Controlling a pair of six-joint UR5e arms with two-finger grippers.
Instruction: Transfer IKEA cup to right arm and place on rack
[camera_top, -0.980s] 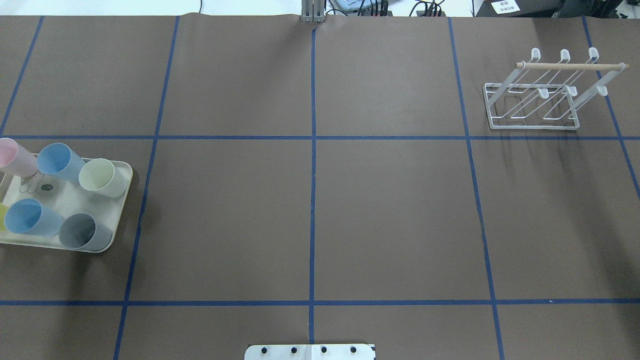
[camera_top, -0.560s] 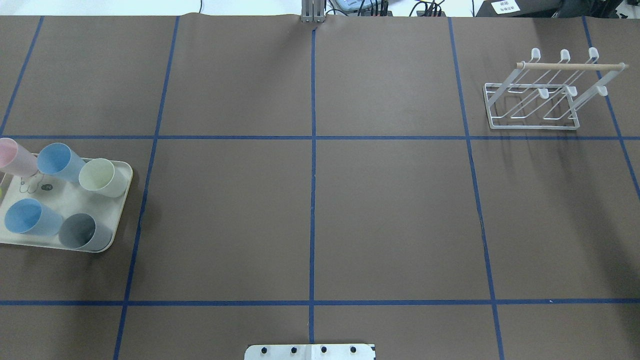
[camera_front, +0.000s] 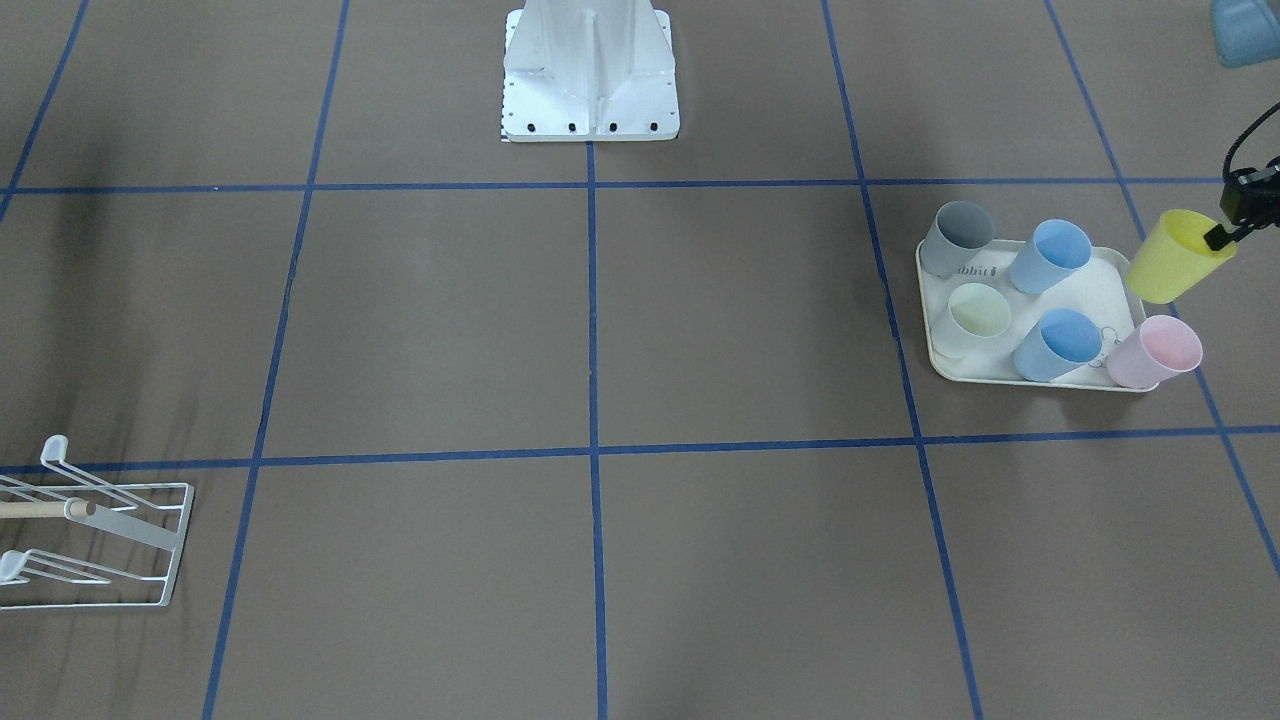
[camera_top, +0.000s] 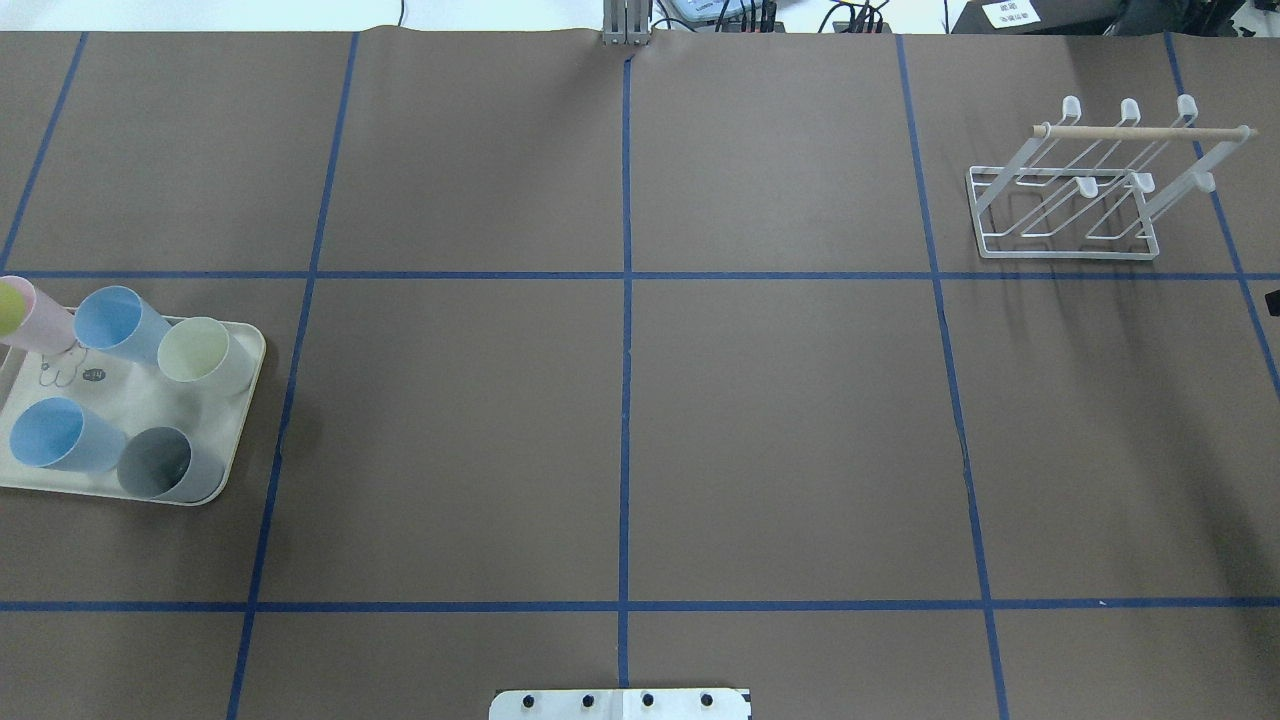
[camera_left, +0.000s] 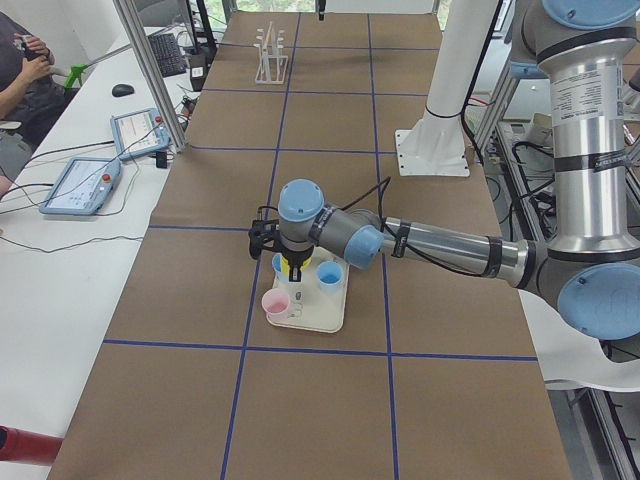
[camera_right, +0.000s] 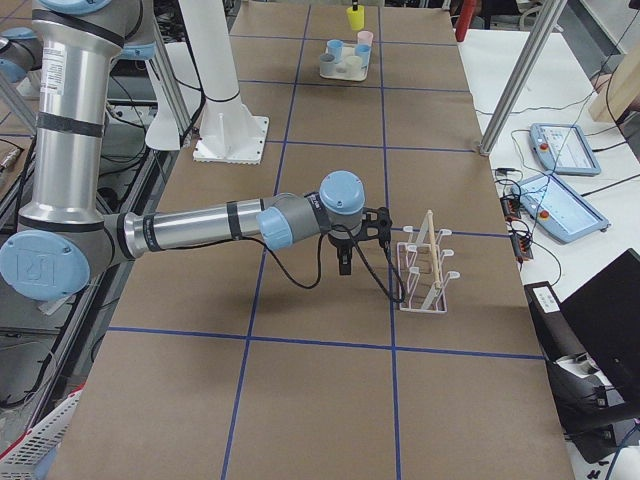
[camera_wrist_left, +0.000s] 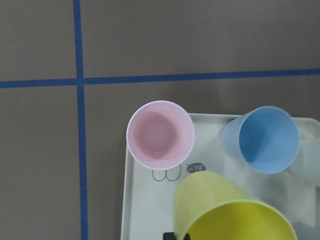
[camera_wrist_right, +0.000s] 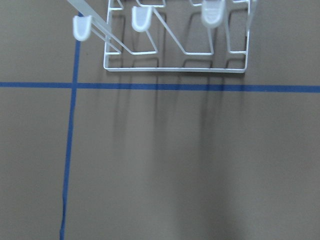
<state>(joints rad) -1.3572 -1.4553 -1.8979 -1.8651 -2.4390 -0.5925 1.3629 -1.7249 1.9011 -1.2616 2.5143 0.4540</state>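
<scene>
Facing the robot, the left fingers (camera_front: 1218, 239) pinch the rim of the yellow cup (camera_front: 1172, 258), held tilted over the outer end of the cream tray (camera_front: 935, 340), with the pink cup (camera_front: 1155, 352) and a blue cup (camera_front: 1052, 256) close beneath, while the rack (camera_front: 95, 540) sits well apart at the opposite end. Overhead, only a sliver of the yellow cup shows at the left edge, and brown tabletop (camera_top: 780, 430) stretches between tray and rack. From the right side, the right fingers (camera_right: 344, 262) hang just beside the rack; spread or pressed together, I cannot tell.
</scene>
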